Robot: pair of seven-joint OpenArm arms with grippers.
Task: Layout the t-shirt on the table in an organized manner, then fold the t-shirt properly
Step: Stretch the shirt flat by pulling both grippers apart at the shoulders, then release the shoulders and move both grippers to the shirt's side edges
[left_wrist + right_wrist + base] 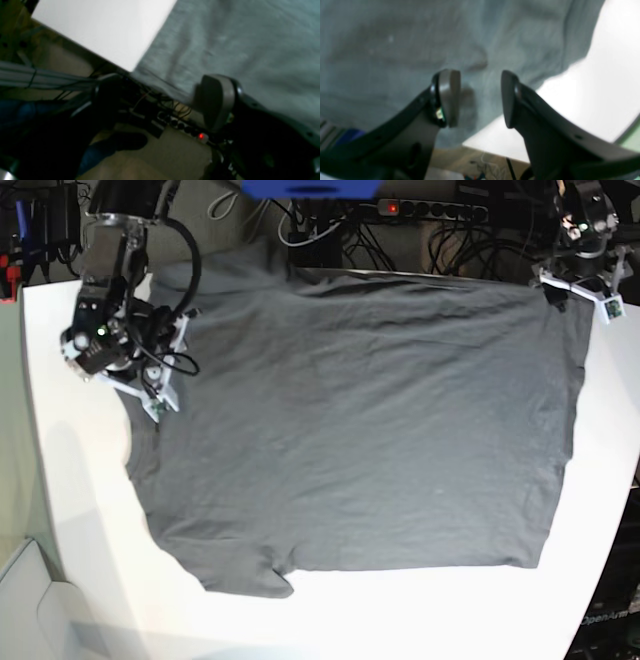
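Observation:
The dark grey t-shirt (pixel 360 430) lies spread flat over most of the white table (pixel 90 510), with one sleeve at the near left. In the base view my right gripper (pixel 158 400) is at the shirt's left edge near the far sleeve. The right wrist view shows it open (pixel 480 100) well above the cloth (pixel 395 45), close to where the shirt meets bare table (pixel 607 87). My left gripper (pixel 582 298) hovers at the shirt's far right corner. In the left wrist view it stands open (pixel 160 100) over the table's edge, beside the cloth (pixel 237 37) and the tabletop (pixel 105 27).
A power strip with a red light (pixel 392 207) and tangled cables lie behind the table's far edge; the left wrist view shows the strip (pixel 201 136) on the floor below. A blue object (pixel 310 188) sits at the top. Bare white table runs along the near side.

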